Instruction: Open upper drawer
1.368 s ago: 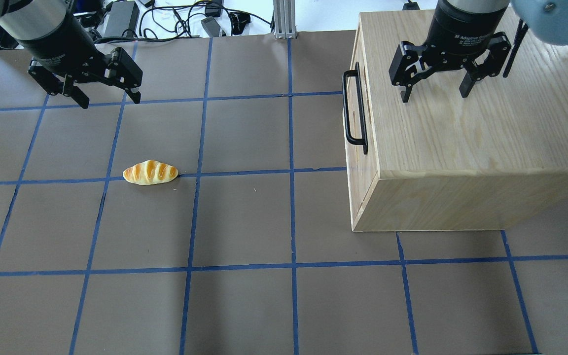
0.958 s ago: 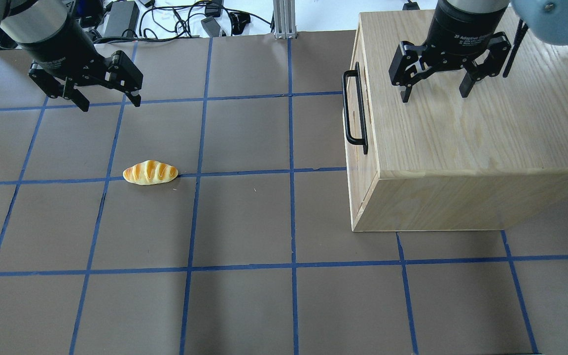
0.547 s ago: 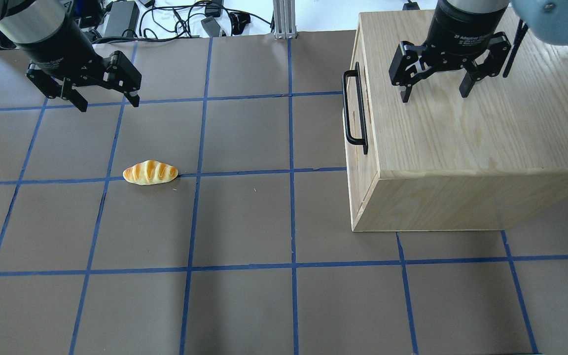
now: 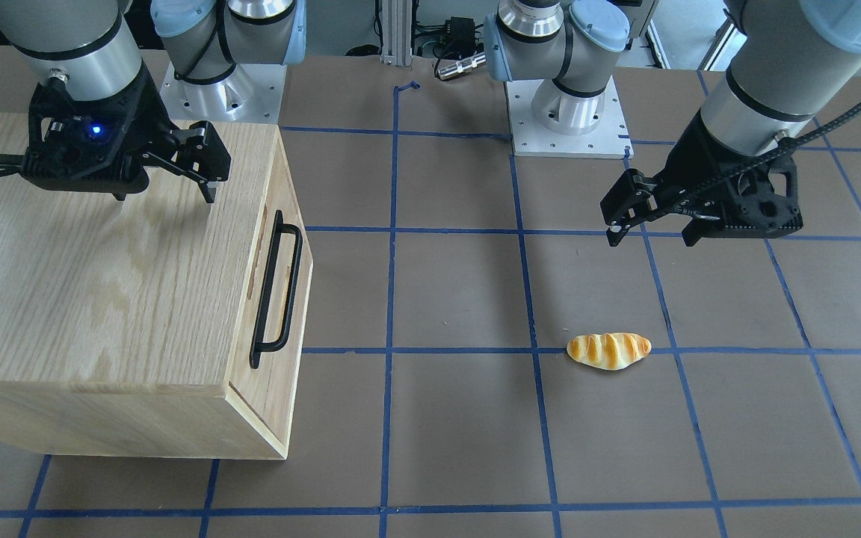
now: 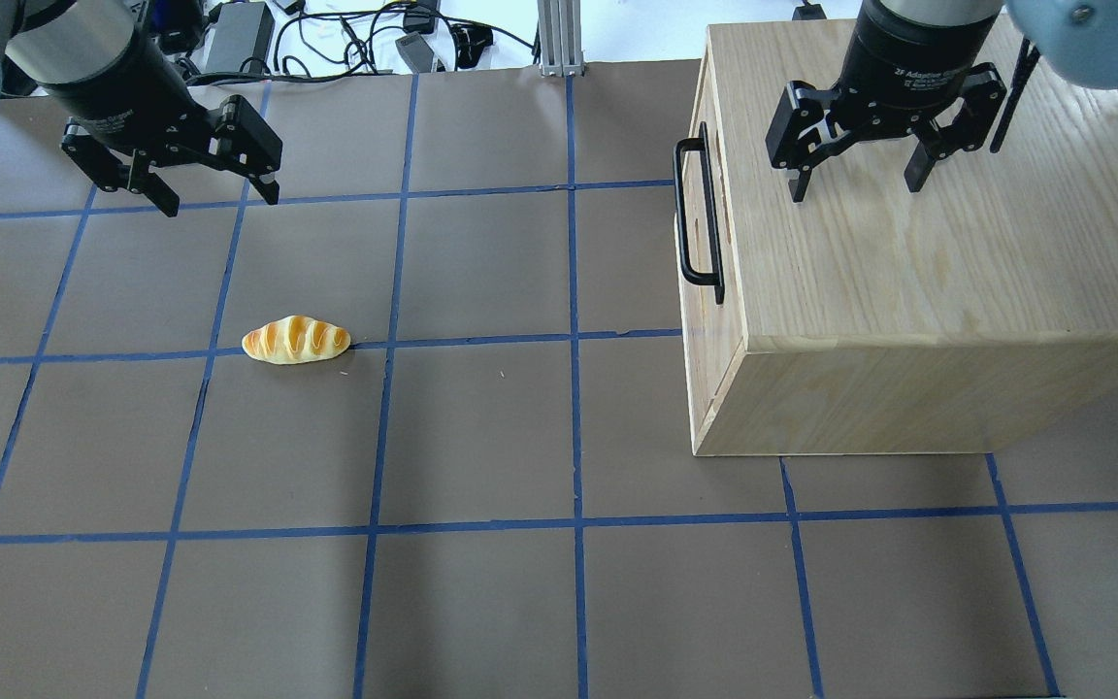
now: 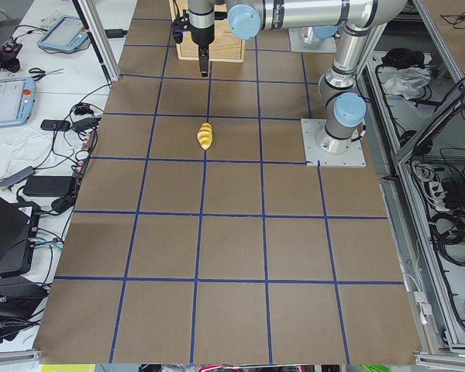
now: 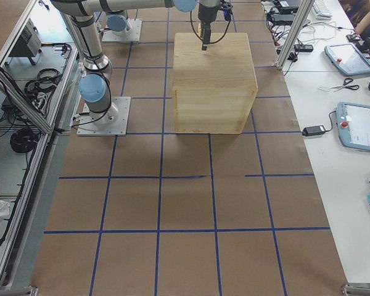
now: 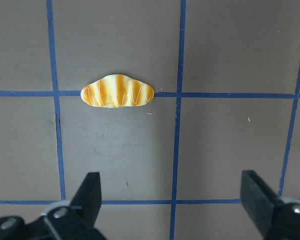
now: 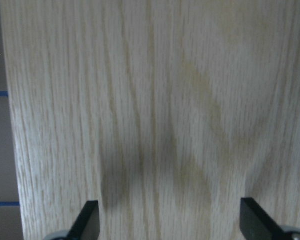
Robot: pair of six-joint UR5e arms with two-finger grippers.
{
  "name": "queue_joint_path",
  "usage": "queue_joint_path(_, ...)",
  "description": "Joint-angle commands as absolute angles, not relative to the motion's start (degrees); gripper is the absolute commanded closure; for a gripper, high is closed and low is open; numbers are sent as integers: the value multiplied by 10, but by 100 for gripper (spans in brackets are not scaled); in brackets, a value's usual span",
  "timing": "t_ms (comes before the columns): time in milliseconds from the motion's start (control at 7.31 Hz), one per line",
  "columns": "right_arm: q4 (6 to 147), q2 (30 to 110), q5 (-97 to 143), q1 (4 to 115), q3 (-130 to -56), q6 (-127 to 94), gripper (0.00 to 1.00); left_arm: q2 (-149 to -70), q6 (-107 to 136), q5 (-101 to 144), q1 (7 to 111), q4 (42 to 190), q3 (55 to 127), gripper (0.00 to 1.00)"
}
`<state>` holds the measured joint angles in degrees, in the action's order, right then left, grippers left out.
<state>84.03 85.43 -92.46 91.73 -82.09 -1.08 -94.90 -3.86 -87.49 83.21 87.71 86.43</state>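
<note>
The oak cabinet (image 5: 908, 252) stands at the table's right. The upper drawer (image 5: 697, 214) is shut, its front facing the table's middle, with the black bar handle (image 5: 681, 214) on it. The front-facing view shows the drawer front (image 4: 277, 288) and handle (image 4: 291, 288) too. My right gripper (image 5: 855, 189) is open and empty, hovering over the cabinet top, behind the handle; its wrist view (image 9: 170, 220) shows mostly oak grain, with a strip of the mat at the left. My left gripper (image 5: 221, 204) is open and empty, high over the far left of the table, well away from the drawer.
A toy bread roll (image 5: 296, 341) lies on the brown mat left of centre, in front of my left gripper (image 8: 173, 200); it also shows in the left wrist view (image 8: 117, 91). Cables and power bricks (image 5: 239, 34) lie beyond the mat's far edge.
My left gripper has shifted only slightly, drifting a little to the right. The right gripper, the drawer and the roll have not moved.
</note>
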Motion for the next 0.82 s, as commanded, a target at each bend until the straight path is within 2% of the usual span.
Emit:
queue_joint_path(0, 840, 854, -925, 918, -821, -11, 0, -959, -38, -860, 842, 839, 865, 0)
queue_joint_path(684, 840, 854, -925, 917, -822, -11, 0, -1010, 130, -784, 1011, 682, 865, 0)
